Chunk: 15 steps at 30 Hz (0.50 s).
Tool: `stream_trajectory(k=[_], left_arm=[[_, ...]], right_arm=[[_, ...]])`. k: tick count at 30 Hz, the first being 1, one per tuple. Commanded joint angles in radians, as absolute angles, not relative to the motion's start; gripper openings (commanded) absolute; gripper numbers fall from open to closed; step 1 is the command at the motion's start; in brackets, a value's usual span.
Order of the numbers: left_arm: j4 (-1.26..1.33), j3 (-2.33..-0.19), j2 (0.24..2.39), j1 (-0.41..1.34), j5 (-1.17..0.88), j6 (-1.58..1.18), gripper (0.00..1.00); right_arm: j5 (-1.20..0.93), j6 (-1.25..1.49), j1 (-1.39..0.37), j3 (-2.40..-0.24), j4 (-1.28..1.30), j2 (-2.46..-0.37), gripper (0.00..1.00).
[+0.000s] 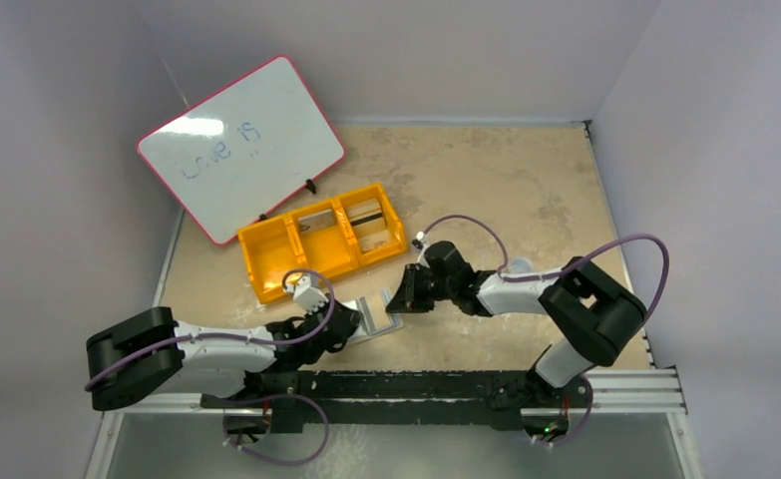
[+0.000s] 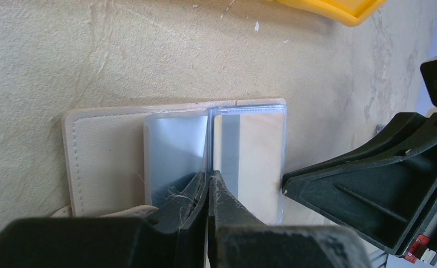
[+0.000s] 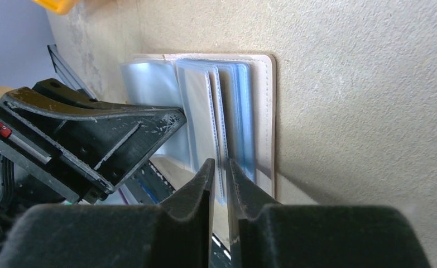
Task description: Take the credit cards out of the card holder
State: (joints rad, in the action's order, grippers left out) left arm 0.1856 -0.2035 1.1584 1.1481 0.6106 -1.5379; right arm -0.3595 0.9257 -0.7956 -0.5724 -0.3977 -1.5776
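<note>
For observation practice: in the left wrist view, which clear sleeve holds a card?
The picture's right-hand sleeve: a tan card with a grey stripe shows through; the left-hand sleeve looks empty.

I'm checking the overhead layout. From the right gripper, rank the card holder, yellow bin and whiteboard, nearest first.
1. The card holder, right beside the right gripper, on its left.
2. The yellow bin, farther back and left.
3. The whiteboard, propped at the far left.
</note>
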Motion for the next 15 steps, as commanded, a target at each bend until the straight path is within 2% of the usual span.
stream_trajectory(k=[1,9,15], left_arm=[[0.092,-0.201,1.175,1.154,0.603,-1.531,0.0],[0.092,-0.202,1.169,1.154,0.609,-1.527,0.0],[0.069,-0.202,1.136,1.153,0.62,-1.528,0.0]], right_arm=[[-0.388,0.908,-0.797,-0.609,-0.461,-1.579,0.14],[-0.448,0.887,-0.807,-0.628,-0.491,-1.579,0.22],[-0.382,0.847,-0.815,-0.672,-0.363,-1.553,0.26]])
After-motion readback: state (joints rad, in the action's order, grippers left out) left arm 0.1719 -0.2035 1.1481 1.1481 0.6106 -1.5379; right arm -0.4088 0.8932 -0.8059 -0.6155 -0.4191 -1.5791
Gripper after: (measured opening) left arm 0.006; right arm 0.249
